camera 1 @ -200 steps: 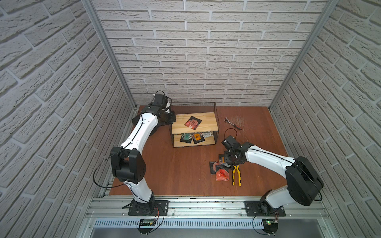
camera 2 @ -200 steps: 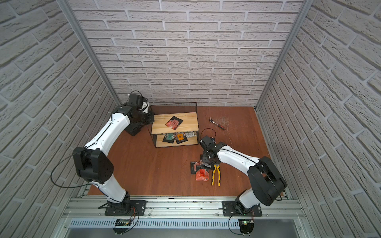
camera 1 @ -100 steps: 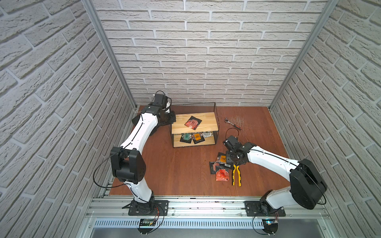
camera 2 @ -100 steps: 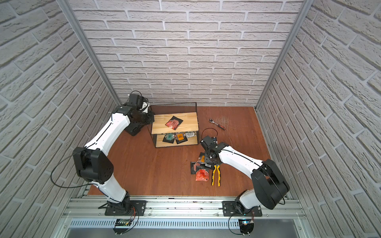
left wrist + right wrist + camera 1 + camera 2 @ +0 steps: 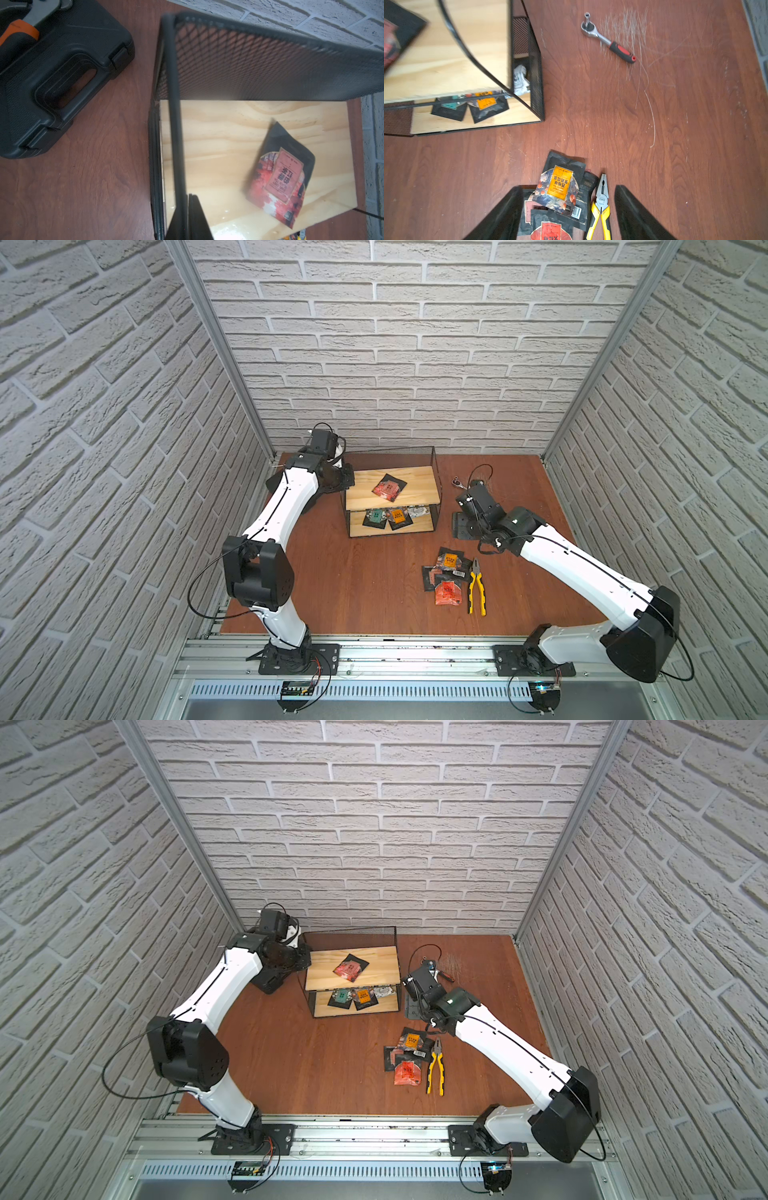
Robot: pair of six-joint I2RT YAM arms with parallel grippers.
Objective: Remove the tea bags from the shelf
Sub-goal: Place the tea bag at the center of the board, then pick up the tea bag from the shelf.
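The shelf point(image 5: 432, 489) point(image 5: 392, 973) stands at the back of the table. One red tea bag point(image 5: 388, 488) point(image 5: 278, 178) lies on its top board. Three tea bags, green point(image 5: 375, 516), orange point(image 5: 398, 517) point(image 5: 483, 104) and white point(image 5: 417, 512), sit on the lower board. Several more tea bags lie in a pile point(image 5: 446, 576) point(image 5: 409, 1056) point(image 5: 560, 187) on the table. My left gripper point(image 5: 192, 207) is shut beside the wire frame at the shelf's left end. My right gripper point(image 5: 568, 187) point(image 5: 463, 526) hangs open and empty above the far edge of the pile.
Yellow-handled pliers point(image 5: 477, 589) point(image 5: 601, 205) lie right beside the pile. A ratchet wrench point(image 5: 459, 482) point(image 5: 608, 38) lies on the table beyond my right gripper. A black tool case point(image 5: 52, 72) point(image 5: 270, 982) sits left of the shelf under my left arm. Brick walls enclose three sides.
My right gripper has opened wider and drawn back from the pile toward the shelf's right end. The left arm has not moved.
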